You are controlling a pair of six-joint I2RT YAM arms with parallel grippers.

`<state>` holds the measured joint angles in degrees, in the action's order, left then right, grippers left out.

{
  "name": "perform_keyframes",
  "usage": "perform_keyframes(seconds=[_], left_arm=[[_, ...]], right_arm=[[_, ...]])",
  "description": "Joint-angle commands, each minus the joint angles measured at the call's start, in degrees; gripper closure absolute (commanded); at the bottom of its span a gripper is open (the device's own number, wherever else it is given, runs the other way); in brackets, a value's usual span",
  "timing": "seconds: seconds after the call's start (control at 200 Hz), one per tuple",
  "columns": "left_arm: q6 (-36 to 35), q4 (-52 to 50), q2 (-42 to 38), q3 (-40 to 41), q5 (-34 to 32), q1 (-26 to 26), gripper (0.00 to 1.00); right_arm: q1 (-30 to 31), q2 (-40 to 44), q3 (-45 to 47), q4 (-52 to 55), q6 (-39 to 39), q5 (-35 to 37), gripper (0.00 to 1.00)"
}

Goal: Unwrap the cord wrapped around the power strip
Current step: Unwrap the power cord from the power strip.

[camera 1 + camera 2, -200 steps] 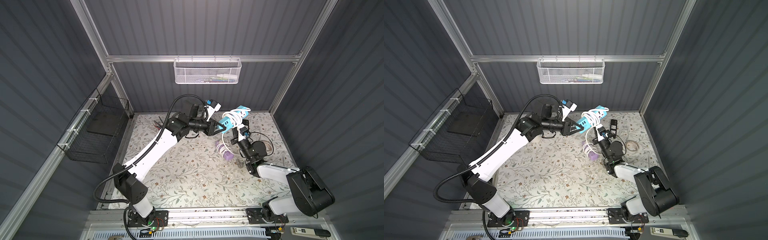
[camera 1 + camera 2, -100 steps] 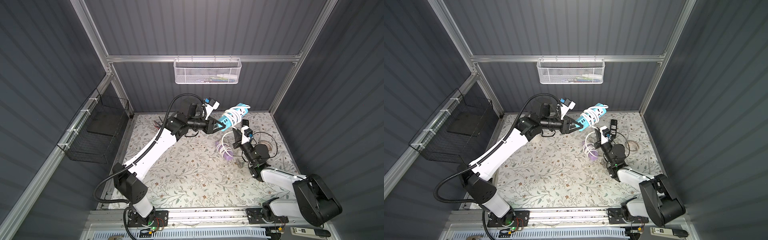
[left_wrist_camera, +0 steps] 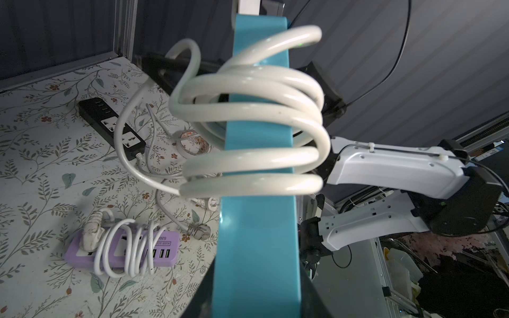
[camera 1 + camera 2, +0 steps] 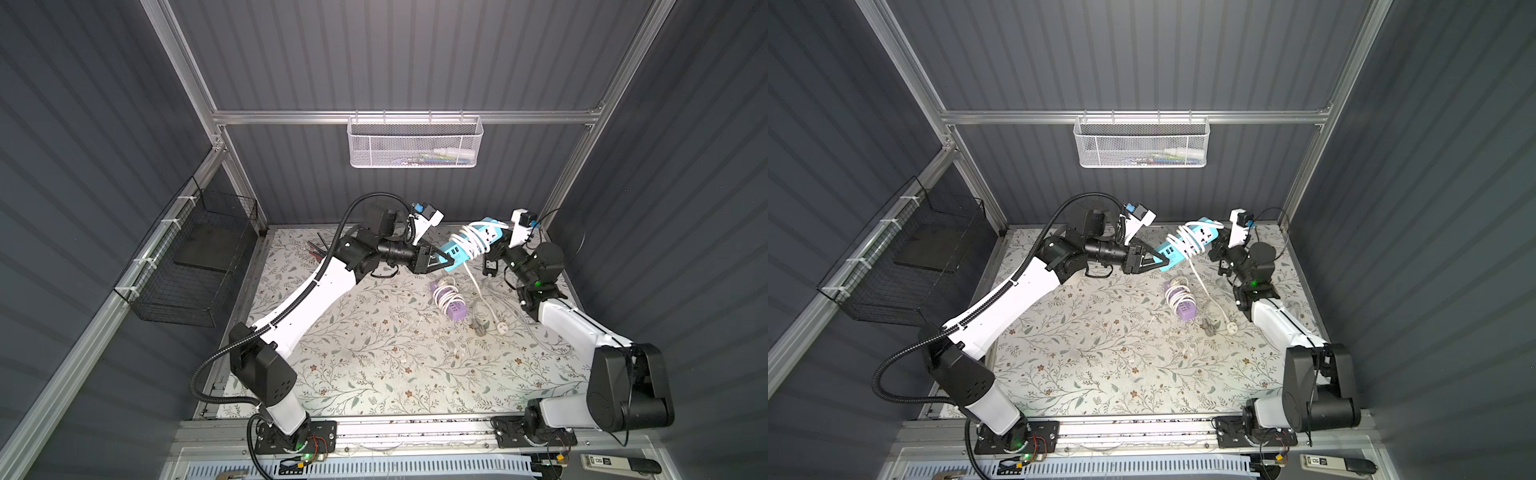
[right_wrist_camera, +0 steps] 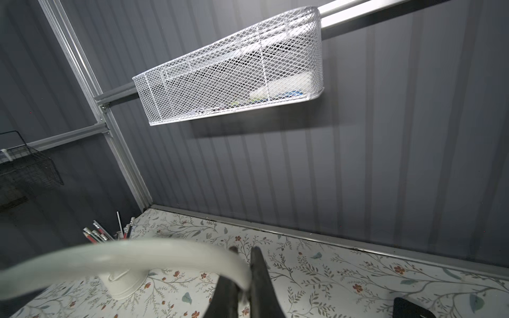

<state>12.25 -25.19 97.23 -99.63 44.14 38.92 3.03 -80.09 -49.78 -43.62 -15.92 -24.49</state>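
Left gripper (image 4: 445,262): clamped on end of blue power strip (image 4: 478,242), holding it aloft
Right gripper (image 5: 244,257): pinching white cord (image 5: 124,253) to unwind it

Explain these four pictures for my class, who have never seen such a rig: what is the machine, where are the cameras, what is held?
Two robot arms stand at a flowered table. Two pictures look down from overhead; two come from cameras on the arms' wrists. The left tool is shut on a blue power strip, lifted off the table, with a white cord coiled around it. The right tool pinches that cord. On the table lie a cord-wrapped purple strip and a black strip.
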Motion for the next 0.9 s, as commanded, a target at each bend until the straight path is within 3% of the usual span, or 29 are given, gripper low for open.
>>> perform_keyframes(seconds=[0.0,0.225,0.53,0.7,0.896], left_arm=[[-3.31,-4.56,4.02,-2.99,-0.53,0.02,1.0],[-4.77,-7.01,7.79,-3.29,-5.75,-0.06,1.0],[-2.09,1.53,1.11,0.81,-8.81,-3.08,1.0],[-2.32,1.16,-0.06,-0.7,-4.79,-3.49,1.0],[-4.06,-2.16,0.26,-3.35,1.86,-3.41,1.0]], right_arm=[[-2.32,2.22,-6.12,5.46,-5.3,-5.95,1.0],[-3.44,9.18,-11.41,16.58,-3.81,-10.24,1.0],[-6.77,24.63,-1.91,34.36,1.94,-3.97,1.0],[-9.58,28.33,5.0,37.51,1.83,2.52,1.0],[-11.53,24.81,7.65,34.71,-0.93,1.87,1.0]])
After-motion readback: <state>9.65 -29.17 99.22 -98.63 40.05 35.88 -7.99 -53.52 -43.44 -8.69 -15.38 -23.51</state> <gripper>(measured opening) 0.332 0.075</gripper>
